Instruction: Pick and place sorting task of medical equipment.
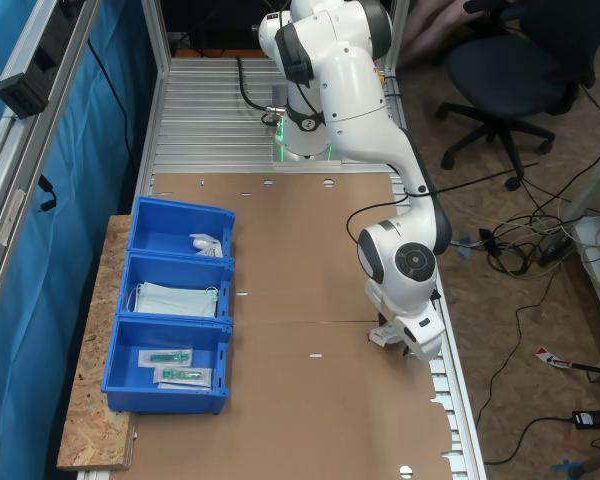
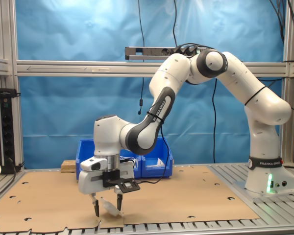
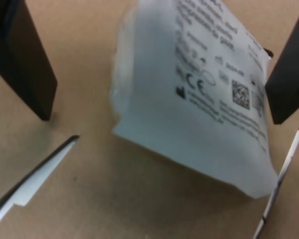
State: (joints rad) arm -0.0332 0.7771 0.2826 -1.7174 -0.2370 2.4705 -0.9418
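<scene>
The medical equipment is a white crinkled packet (image 3: 199,99) with dark print. It stands tilted on the brown cardboard between my fingers, one edge against one black finger (image 3: 289,79) and well apart from the other finger (image 3: 25,64). My gripper (image 3: 159,117) is open around it, fingertips down near the cardboard. In the second exterior view the gripper (image 2: 108,212) is low at the table's front with the packet (image 2: 109,205) slanting between the fingers. In the first exterior view the gripper (image 1: 395,338) is by the table's right edge, far from the blue bin (image 1: 180,207).
The blue bin has three compartments holding a white packet (image 1: 205,243), face masks (image 1: 175,298) and syringe packs (image 1: 175,365). It sits at the first exterior view's left on a chipboard (image 1: 95,420). The metal table rail (image 1: 450,400) runs right beside the gripper. The robot base (image 1: 302,145) stands at the far end.
</scene>
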